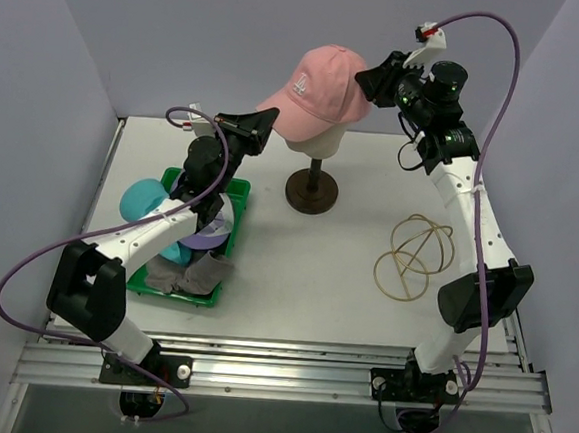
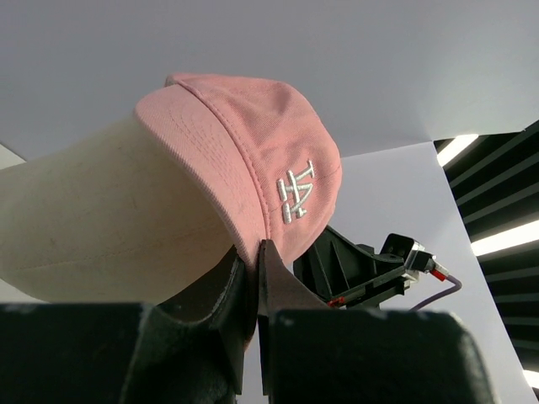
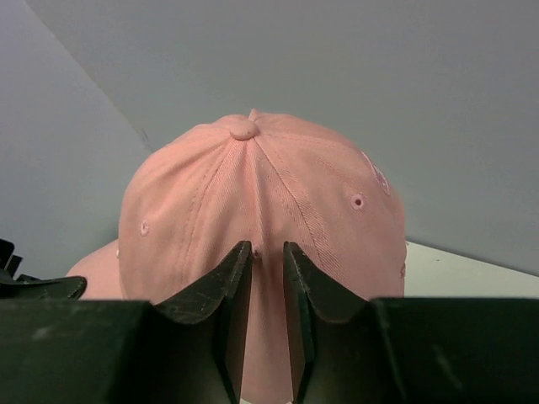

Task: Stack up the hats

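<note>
A pink cap (image 1: pixel 315 88) with a white logo sits on the cream mannequin head (image 1: pixel 314 135). My left gripper (image 1: pixel 270 123) is shut on the edge of its brim, seen close in the left wrist view (image 2: pixel 255 246) under the cap (image 2: pixel 253 143). My right gripper (image 1: pixel 365 82) is at the cap's back, its jaws nearly closed on a fold of the pink fabric (image 3: pixel 253 194) in the right wrist view (image 3: pixel 268 248). A teal bucket hat (image 1: pixel 142 200), a lavender cap (image 1: pixel 211 232) and a grey hat (image 1: pixel 190 274) lie in and over the green tray (image 1: pixel 236 194), partly hidden by my left arm.
The mannequin head (image 2: pixel 101 219) stands on a dark round stand (image 1: pixel 312 190) at the table's middle back. A tan wire loop frame (image 1: pixel 415 252) lies on the right, beside my right arm. Walls close in on the left, back and right.
</note>
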Motion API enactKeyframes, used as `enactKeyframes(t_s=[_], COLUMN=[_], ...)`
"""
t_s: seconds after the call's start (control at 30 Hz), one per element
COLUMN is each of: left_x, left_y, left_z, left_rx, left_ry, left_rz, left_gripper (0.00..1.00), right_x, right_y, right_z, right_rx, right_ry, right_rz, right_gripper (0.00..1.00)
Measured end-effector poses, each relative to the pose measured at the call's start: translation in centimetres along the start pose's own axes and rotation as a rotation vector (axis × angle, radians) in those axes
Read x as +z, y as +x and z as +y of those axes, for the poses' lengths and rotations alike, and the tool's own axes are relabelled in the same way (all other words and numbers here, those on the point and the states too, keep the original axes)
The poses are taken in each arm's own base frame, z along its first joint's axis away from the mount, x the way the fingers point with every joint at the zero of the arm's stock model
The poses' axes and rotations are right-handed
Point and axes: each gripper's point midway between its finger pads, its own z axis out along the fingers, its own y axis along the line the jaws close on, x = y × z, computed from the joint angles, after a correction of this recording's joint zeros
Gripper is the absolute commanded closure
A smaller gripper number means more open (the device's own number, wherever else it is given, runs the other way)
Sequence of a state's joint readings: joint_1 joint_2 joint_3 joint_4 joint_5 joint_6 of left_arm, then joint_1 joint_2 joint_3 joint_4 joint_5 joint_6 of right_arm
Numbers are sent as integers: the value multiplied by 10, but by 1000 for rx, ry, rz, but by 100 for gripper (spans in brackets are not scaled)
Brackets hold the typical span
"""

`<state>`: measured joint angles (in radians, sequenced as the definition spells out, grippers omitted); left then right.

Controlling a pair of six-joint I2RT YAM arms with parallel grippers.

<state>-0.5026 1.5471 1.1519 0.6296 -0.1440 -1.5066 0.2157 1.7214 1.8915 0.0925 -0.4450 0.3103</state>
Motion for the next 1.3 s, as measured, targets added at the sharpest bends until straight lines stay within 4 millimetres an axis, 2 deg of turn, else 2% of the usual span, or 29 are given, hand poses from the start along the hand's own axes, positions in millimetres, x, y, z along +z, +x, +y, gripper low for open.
enactKeyframes(t_s=[0.03, 0.07, 0.23, 0.4, 0.5, 0.63, 0.8, 0.97, 1.03, 1.07, 1.1, 1.17, 1.2, 1.3], left_x=[1, 1, 3, 5, 6, 7, 5, 4, 4, 4, 3, 2, 0, -3], left_y=[0, 0, 1, 2, 3, 3, -1, -1, -2, -2, -2, -2, -2, -1], left_z=[1, 1, 3, 5, 5, 6, 9, 11, 11, 11, 11, 16, 23, 49], left_rx=[1, 2, 7, 14, 16, 14, 16, 13, 10, 7, 5, 6, 14, 45], left_ry=[2, 5, 17, 30, 37, 42, 49, 52, 52, 52, 54, 49, 32, -40], left_rz=[2, 4, 12, 20, 24, 24, 21, 20, 20, 20, 20, 20, 20, 20], left_gripper=[98, 98, 98, 98, 98, 98, 98, 98, 98, 95, 79, 64, 51, 40], right_x=[-1, -1, -6, -11, -12, -9, -1, 10, 11, 12, 12, 12, 12, 12], right_y=[1, 1, -5, -17, -16, -2, 25, 51, 54, 54, 54, 54, 54, 55], right_z=[-1, -3, -18, -40, -53, -66, -77, -79, -78, -79, -79, -79, -78, -79], right_rx=[3, 6, 35, 77, 100, 128, 159, 173, 175, 175, 175, 176, 177, 178], right_ry=[6, 14, 75, 160, 203, 236, 252, 251, 249, 249, 250, 247, 247, 248], right_rz=[2, 2, -19, -67, -80, -62, -17, 28, 22, 20, 18, 16, 16, 17], right_gripper=[76, 75, 74, 75, 75, 79, 81, 83, 83, 83, 83, 83, 83, 83])
